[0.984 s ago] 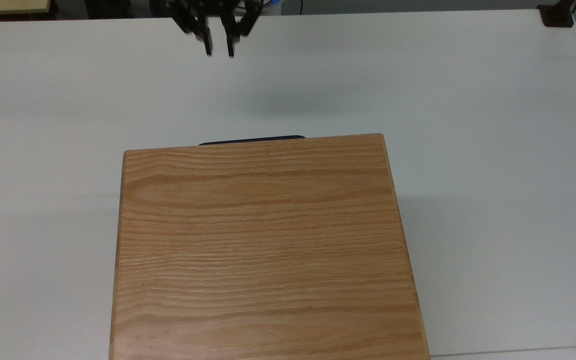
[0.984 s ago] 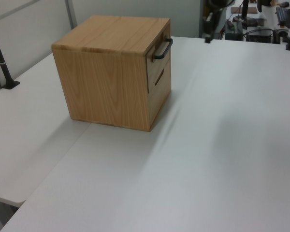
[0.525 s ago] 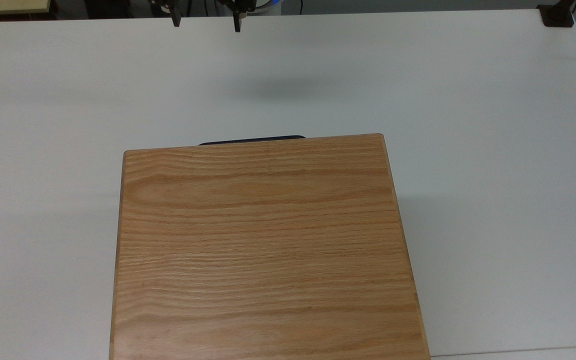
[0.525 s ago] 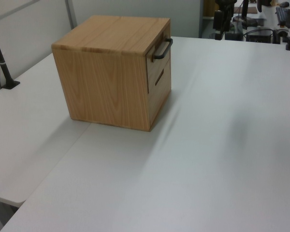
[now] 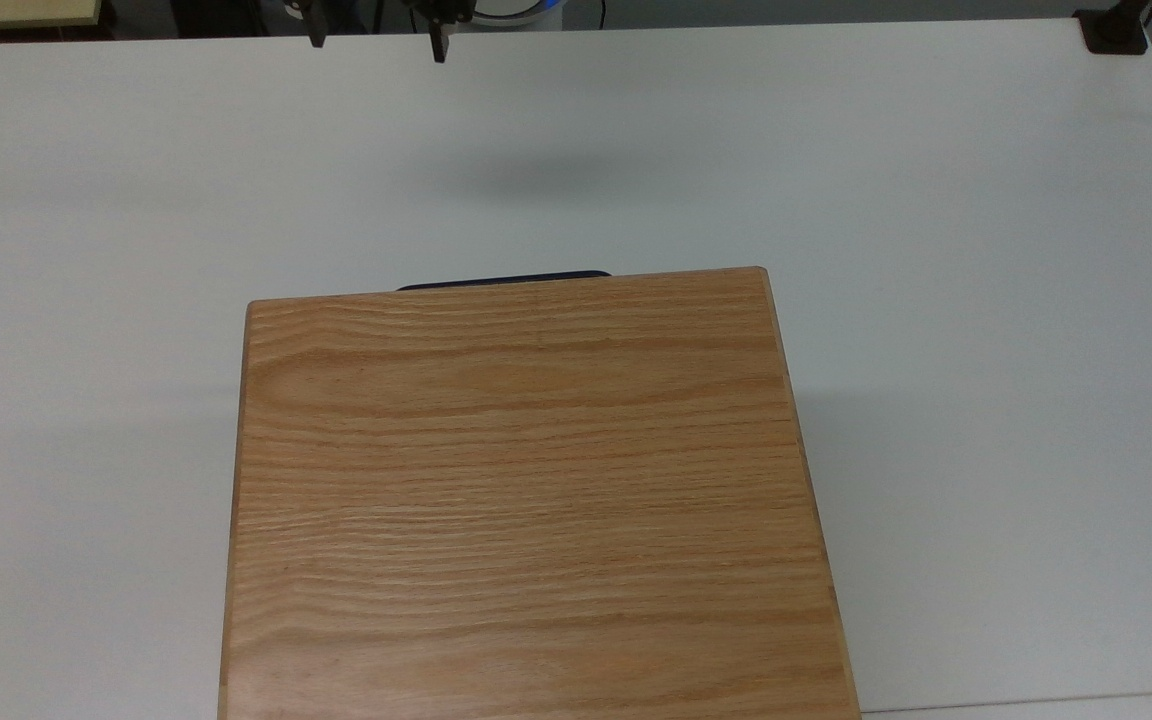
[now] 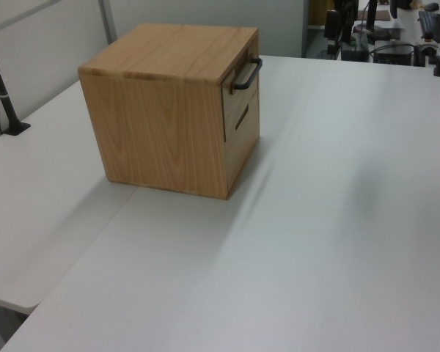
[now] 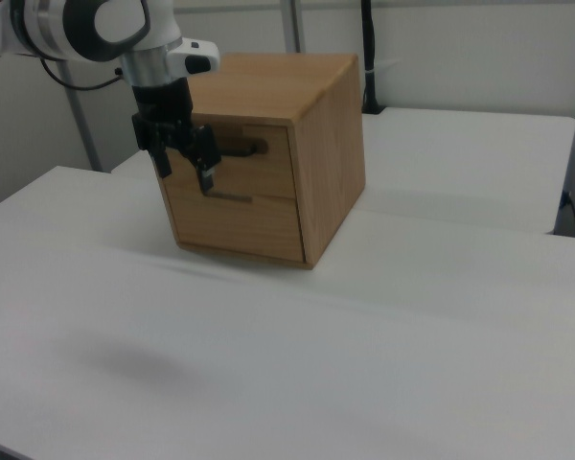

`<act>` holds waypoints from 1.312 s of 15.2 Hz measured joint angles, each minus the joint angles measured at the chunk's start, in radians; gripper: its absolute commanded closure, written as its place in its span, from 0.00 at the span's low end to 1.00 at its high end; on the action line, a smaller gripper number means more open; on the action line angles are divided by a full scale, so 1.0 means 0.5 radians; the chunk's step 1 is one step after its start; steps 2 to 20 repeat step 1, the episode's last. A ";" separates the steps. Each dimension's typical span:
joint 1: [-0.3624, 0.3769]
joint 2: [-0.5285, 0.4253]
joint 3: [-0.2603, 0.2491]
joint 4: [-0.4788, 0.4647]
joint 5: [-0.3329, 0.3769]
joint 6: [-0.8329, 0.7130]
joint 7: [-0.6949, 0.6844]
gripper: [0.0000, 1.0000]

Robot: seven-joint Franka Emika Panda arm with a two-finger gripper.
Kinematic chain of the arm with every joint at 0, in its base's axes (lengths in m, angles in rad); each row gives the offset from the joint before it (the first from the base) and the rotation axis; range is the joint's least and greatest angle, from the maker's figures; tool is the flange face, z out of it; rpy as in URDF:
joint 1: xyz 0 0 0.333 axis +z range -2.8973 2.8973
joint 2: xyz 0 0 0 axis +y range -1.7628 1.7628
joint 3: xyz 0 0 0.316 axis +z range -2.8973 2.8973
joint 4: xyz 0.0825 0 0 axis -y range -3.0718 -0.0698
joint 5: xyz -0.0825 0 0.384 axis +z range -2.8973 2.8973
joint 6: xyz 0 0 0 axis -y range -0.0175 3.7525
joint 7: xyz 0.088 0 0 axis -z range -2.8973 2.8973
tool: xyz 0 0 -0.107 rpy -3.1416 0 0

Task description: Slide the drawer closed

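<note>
at the table's (image 5: 936,200) far edge in the top view, i saw my gripper (image 5: 376,35) spread wide, well apart from the drawer (image 6: 240,95), flush in its cabinet (image 5: 536,480).

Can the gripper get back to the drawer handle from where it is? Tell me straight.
Probably yes. The gripper hangs open above the far edge of the white table, well away from the handle. Only bare tabletop lies between them, and the handle sticks out from the cabinet front.

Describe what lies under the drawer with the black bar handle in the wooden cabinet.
Below the drawer sits a second front panel with a slot cut-out, then the white table. Both drawers' insides are hidden.
</note>
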 measured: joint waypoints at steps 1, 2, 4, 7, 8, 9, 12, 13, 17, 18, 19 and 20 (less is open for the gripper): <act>-0.012 0.000 0.000 0.011 0.000 0.000 0.000 0.00; -0.012 0.000 0.000 0.011 0.000 0.000 0.000 0.00; -0.012 0.000 0.000 0.011 0.000 0.000 0.000 0.00; -0.012 0.000 0.000 0.011 0.000 0.000 0.000 0.00; -0.012 0.000 0.000 0.011 0.000 0.000 0.000 0.00; -0.012 0.000 0.000 0.011 0.000 0.000 0.000 0.00; -0.012 0.000 0.000 0.011 0.000 0.000 0.000 0.00; -0.012 0.000 0.000 0.011 0.000 0.000 0.000 0.00; -0.012 0.000 0.000 0.011 0.000 0.000 0.000 0.00; -0.012 0.000 0.000 0.011 0.000 0.000 0.000 0.00; -0.012 0.000 0.000 0.011 0.000 0.000 0.000 0.00; -0.012 0.000 0.000 0.011 0.000 0.000 0.000 0.00</act>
